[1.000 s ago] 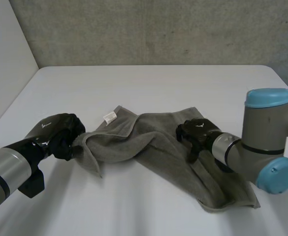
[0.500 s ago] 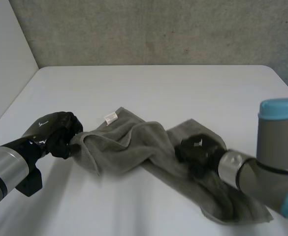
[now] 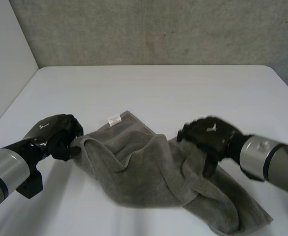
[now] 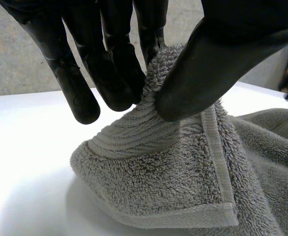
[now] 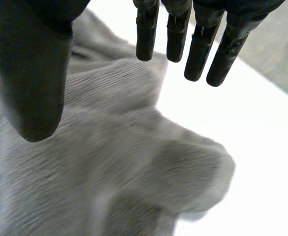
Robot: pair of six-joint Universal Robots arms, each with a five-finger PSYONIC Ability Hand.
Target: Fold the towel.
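Obs.: A grey terry-cloth towel (image 3: 148, 172) is found crumpled on the white table (image 3: 158, 83), bunched between the two hands. A small white label (image 3: 114, 119) is turned up at its far edge.

The left black hand (image 3: 55, 135) is clamped on the towel's left end. This hold is judged to serve as an anchor, so that the cloth can be drawn out flat before any fold is made.

The right black hand (image 3: 210, 137) is held over the towel's right part, open and empty. It is judged to be placed for taking a fresh hold there.

In the left wrist view the pinch itself is shown: a ribbed hem corner is squeezed between thumb and fingers (image 4: 114, 83), which in the head view is hidden under the hand's back. In the right wrist view straight fingers are seen clear of the cloth. That gap cannot be made out from the head view.
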